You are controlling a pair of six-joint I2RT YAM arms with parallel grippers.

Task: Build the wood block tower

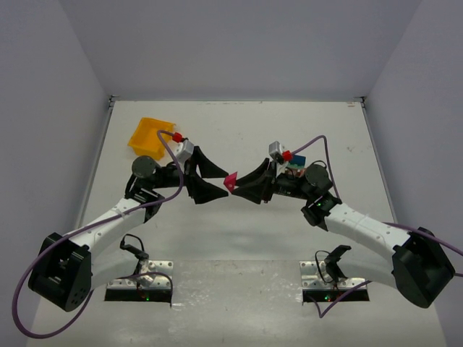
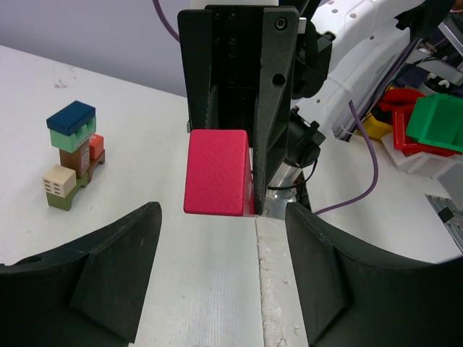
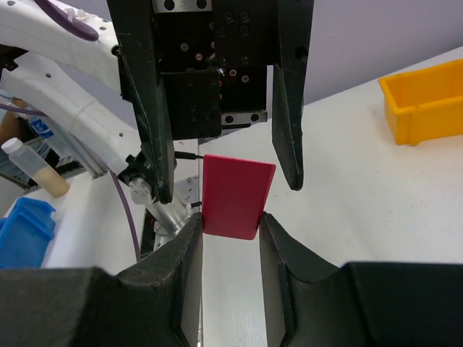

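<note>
Arms reach inward, meeting mid-table; right gripper [image 3: 230, 223] pinches red block [image 3: 235, 189]; left gripper [image 2: 221, 213] jaws spread either side, not touching

Mid-table is jammed: the left gripper [image 2: 223, 213] and the right gripper [image 3: 230, 220] meet nose to nose, the red block [image 1: 231, 181] pinched in the right one and the left one's jaws standing wide around it. The block stack [image 2: 72, 155] stands just behind the right wrist. The yellow tray [image 1: 150, 136] fills the far left corner. Bare table [image 1: 239, 130] runs along the far edge.
</note>
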